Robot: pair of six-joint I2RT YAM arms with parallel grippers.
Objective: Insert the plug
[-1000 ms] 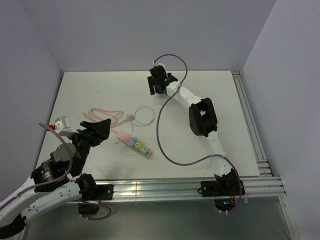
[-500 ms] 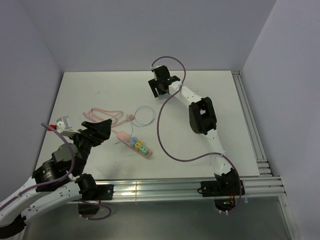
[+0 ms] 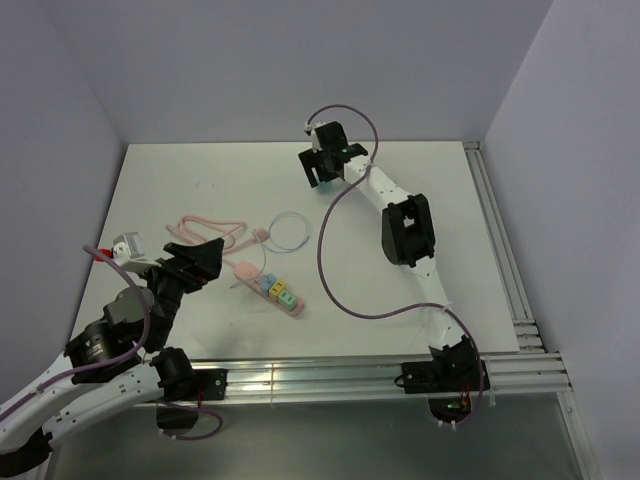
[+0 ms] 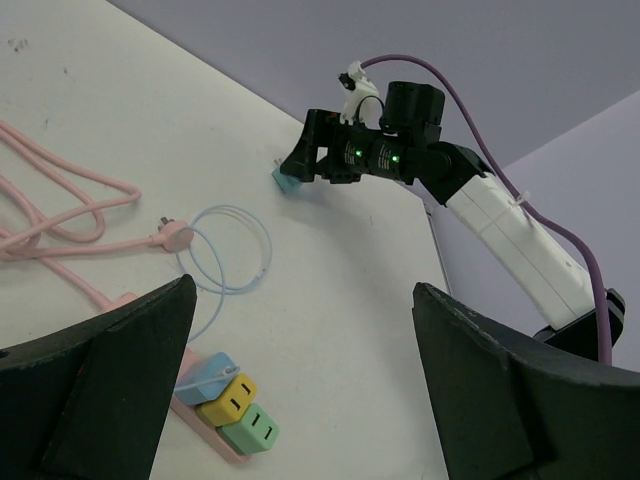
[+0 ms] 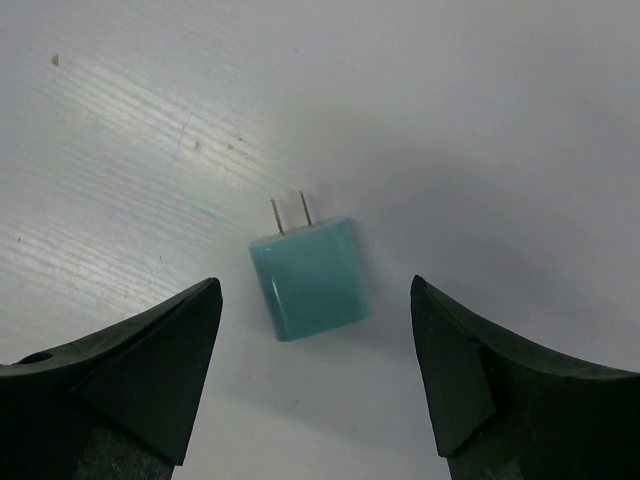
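Your right gripper [image 5: 315, 295] mostly hides the plug [image 5: 308, 278] from overhead; wrist view shows it flat, prongs up-left, between wide-open fingers [image 5: 150, 380]. Left gripper [image 4: 302, 300] gapes too

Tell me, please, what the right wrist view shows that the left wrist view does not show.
Only the right wrist view: the two metal prongs of the teal plug, and that the right gripper is open, with one finger on each side of the plug, not touching it. Only the left wrist view: the pink power strip with three adapters, blue, yellow and green, the pink cable and the light blue cable loop. Both: the teal plug lying on the white table under the right gripper.
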